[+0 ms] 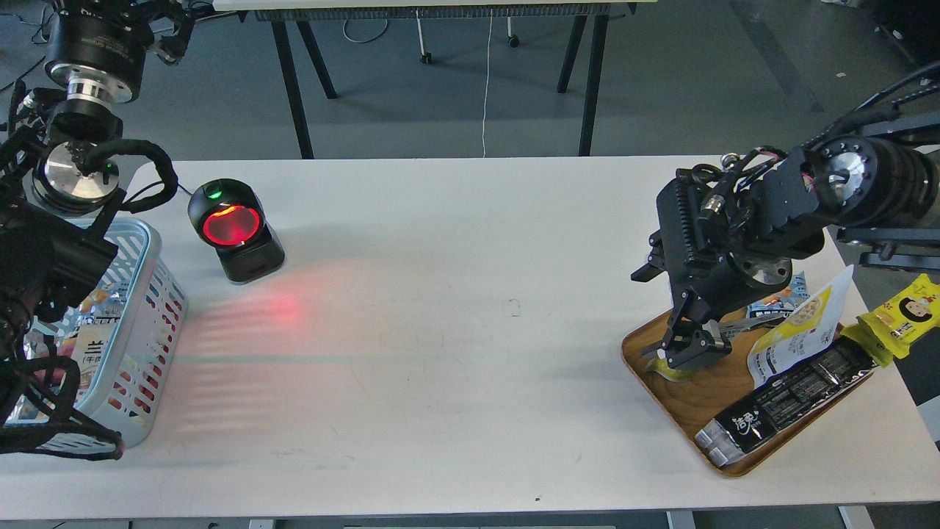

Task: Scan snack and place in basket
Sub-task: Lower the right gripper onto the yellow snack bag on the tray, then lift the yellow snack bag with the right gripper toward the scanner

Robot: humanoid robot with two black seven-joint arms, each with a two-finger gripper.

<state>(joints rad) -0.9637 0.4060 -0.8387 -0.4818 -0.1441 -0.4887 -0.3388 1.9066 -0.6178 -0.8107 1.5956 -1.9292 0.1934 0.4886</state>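
The snack (663, 370) is a small yellow pouch on the left part of the wooden tray (687, 420); only its lower yellow edge and grey upper end show from under my right gripper (692, 347). That gripper points down onto it, its fingers apart, one over the pouch and the other over the bare table beside the tray. The light blue basket (144, 242) stands at the table's left edge with several packets inside. My left arm rises over the basket. My left gripper (167, 37) is at the top left corner, cut off by the frame.
A black scanner (235, 229) with a red glowing window stands right of the basket and casts red light on the table. The tray also holds a larger yellow-and-white pouch (802, 332), a black packet (786, 400) and a blue packet (795, 288). A yellow packet (908, 312) lies beside the tray.
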